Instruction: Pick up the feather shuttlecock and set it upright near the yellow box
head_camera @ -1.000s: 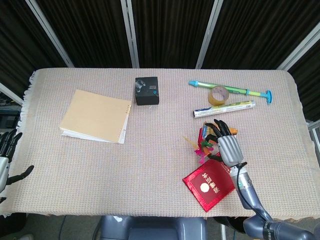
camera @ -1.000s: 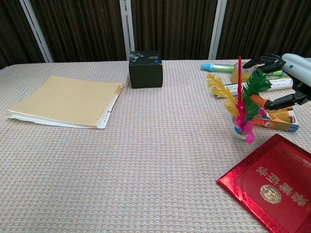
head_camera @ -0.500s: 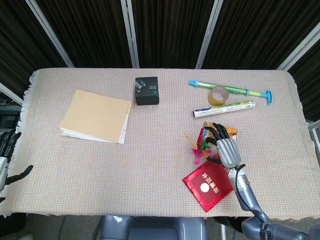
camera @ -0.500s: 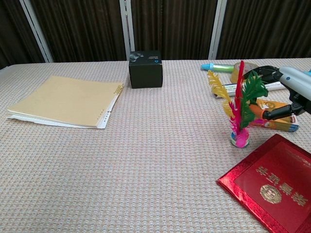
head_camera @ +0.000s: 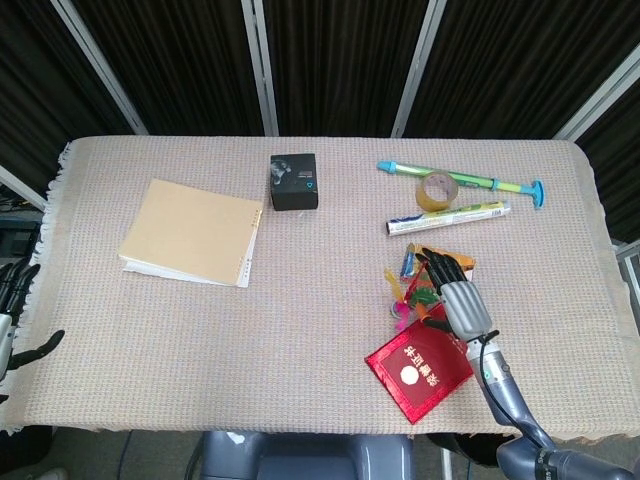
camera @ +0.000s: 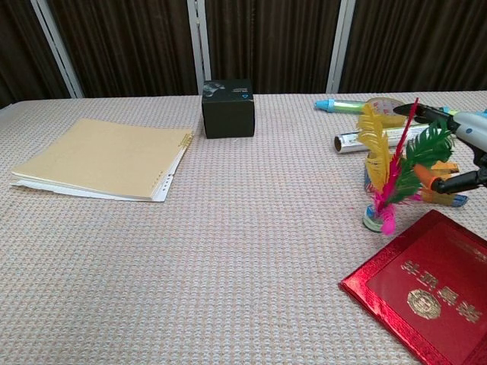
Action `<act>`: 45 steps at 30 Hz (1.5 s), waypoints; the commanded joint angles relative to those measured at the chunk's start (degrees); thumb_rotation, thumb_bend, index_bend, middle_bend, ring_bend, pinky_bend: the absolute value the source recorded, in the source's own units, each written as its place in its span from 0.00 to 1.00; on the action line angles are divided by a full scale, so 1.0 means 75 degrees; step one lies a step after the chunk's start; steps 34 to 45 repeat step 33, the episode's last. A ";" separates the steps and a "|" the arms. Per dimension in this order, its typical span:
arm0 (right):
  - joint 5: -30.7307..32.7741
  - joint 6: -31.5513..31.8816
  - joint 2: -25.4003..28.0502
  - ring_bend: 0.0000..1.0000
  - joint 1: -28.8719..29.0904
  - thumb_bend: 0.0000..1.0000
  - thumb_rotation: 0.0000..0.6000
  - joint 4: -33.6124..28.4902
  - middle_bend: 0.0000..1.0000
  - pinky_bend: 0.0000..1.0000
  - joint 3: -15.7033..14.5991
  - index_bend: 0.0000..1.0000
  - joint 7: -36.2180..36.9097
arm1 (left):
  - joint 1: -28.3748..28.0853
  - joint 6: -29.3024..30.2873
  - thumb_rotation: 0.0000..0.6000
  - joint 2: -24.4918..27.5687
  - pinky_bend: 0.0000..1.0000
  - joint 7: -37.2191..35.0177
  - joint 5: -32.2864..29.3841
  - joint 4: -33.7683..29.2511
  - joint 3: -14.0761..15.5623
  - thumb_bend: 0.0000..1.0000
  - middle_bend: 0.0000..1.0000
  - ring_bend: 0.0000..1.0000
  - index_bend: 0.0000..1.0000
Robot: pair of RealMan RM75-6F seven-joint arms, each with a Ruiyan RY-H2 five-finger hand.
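Note:
The feather shuttlecock (head_camera: 400, 298) (camera: 388, 182) has yellow, red, pink and green feathers. Its round base rests on the cloth and it leans right, toward my right hand (head_camera: 458, 303) (camera: 468, 148). That hand's fingers spread around the feather tips, and its thumb has an orange tip; it has let go of the feathers. The yellow box (head_camera: 462, 263) (camera: 441, 196) lies flat just behind the shuttlecock, mostly hidden under the hand and feathers. My left hand (head_camera: 12, 320) hangs off the table's left edge, fingers apart and empty.
A red booklet (head_camera: 417, 370) (camera: 426, 285) lies just in front of the shuttlecock. Behind it are a silver tube (head_camera: 450, 216), a tape roll (head_camera: 436, 190) and a blue-green pen (head_camera: 460, 178). A black box (head_camera: 294, 181) and a tan notebook (head_camera: 192, 232) sit further left.
My right hand has drifted right and toward the table's front. The shuttlecock came down onto its base, stood upright, and now tilts right after the hand.

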 commanded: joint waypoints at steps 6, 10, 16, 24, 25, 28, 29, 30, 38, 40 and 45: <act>0.0232 0.0304 0.0826 0.00 -0.0522 0.47 1.00 -0.0764 0.00 0.00 -0.0130 0.00 -0.0524 | 0.0014 0.0034 0.96 0.0022 0.00 -0.0039 0.0035 -0.0015 0.0016 0.21 0.00 0.00 0.00; 0.0241 0.0611 0.1294 0.00 -0.0851 0.20 1.00 -0.1278 0.00 0.00 -0.0228 0.00 -0.0630 | 0.0003 0.0009 0.97 0.0022 0.00 -0.0065 0.0032 -0.0015 0.0018 0.21 0.00 0.00 0.00; 0.0129 0.1132 0.2324 0.00 -0.1215 0.04 1.00 -0.2498 0.00 0.00 -0.0321 0.00 -0.1713 | 0.0012 0.0022 0.96 0.0068 0.00 -0.0122 0.0058 -0.0049 0.0035 0.21 0.00 0.00 0.00; 0.0384 0.2086 0.3603 0.00 -0.2055 0.04 1.00 -0.3072 0.00 0.00 -0.0500 0.00 -0.3237 | -0.0021 -0.0378 0.96 0.0141 0.00 0.0338 -0.0395 -0.0155 -0.0007 0.20 0.00 0.00 0.00; 0.0417 0.2190 0.3549 0.00 -0.2110 0.04 1.00 -0.2962 0.00 0.00 -0.0488 0.00 -0.3453 | -0.0019 -0.0410 0.97 0.0143 0.00 0.0423 -0.0419 -0.0193 0.0005 0.20 0.00 0.00 0.00; 0.0450 0.2535 0.3112 0.00 -0.2277 0.04 1.00 -0.2534 0.00 0.00 -0.0449 0.00 -0.3987 | -0.0016 -0.0464 0.97 0.0140 0.00 0.0633 -0.0410 -0.0328 0.0057 0.20 0.00 0.00 0.00; 0.0434 0.2607 0.2912 0.00 -0.2322 0.04 1.00 -0.2408 0.00 0.00 -0.0436 0.00 -0.3971 | -0.0015 -0.0443 0.97 0.0131 0.00 0.0695 -0.0370 -0.0361 0.0069 0.20 0.00 0.00 0.00; 0.0426 0.2653 0.2796 0.00 -0.2351 0.04 1.00 -0.2316 0.00 0.00 -0.0424 0.00 -0.3955 | -0.0010 -0.0421 0.97 0.0125 0.00 0.0733 -0.0349 -0.0381 0.0074 0.20 0.00 0.00 0.00; 0.0413 0.2547 0.2641 0.00 -0.2346 0.04 1.00 -0.2214 0.00 0.00 -0.0447 0.00 -0.4110 | 0.0023 -0.0342 0.97 0.0114 0.00 0.0795 -0.0307 -0.0430 0.0085 0.20 0.00 0.00 0.00; 0.0413 0.2547 0.2641 0.00 -0.2346 0.04 1.00 -0.2214 0.00 0.00 -0.0447 0.00 -0.4110 | 0.0023 -0.0342 0.97 0.0114 0.00 0.0795 -0.0307 -0.0430 0.0085 0.20 0.00 0.00 0.00; 0.0413 0.2547 0.2641 0.00 -0.2346 0.04 1.00 -0.2214 0.00 0.00 -0.0447 0.00 -0.4110 | 0.0023 -0.0342 0.97 0.0114 0.00 0.0795 -0.0307 -0.0430 0.0085 0.20 0.00 0.00 0.00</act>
